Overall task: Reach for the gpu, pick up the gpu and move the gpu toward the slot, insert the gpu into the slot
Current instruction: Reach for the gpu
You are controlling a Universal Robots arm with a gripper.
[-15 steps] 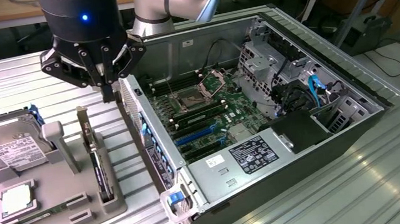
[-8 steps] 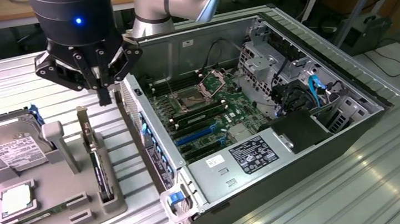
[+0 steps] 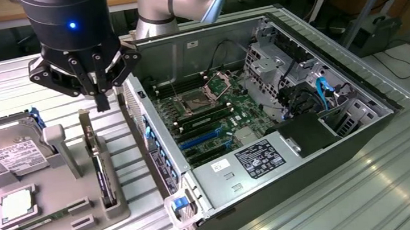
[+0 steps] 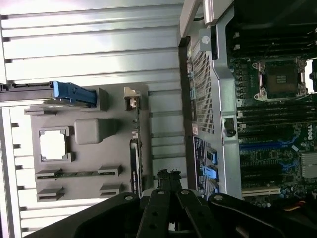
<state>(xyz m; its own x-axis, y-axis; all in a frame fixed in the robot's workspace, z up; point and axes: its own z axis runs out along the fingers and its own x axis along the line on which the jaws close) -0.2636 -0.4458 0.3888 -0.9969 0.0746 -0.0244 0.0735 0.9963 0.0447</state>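
Grey plastic holder (image 3: 56, 188) stands thin dark gpu card (image 3: 103, 177) on edge, graspable; black hand (image 3: 103, 105) hovers above holder, clenched empty.

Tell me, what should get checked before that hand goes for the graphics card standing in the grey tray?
1. The hand carries nothing: ok.
2. The hand is open for a grasp: not ok, it is shut.
3. The gpu stands on edge in the grey tray: ok.
4. The blue slot is unoccupied: ok.
5. The computer case has its side open: ok.
6. The hand is lined up over the gpu: cannot tell.
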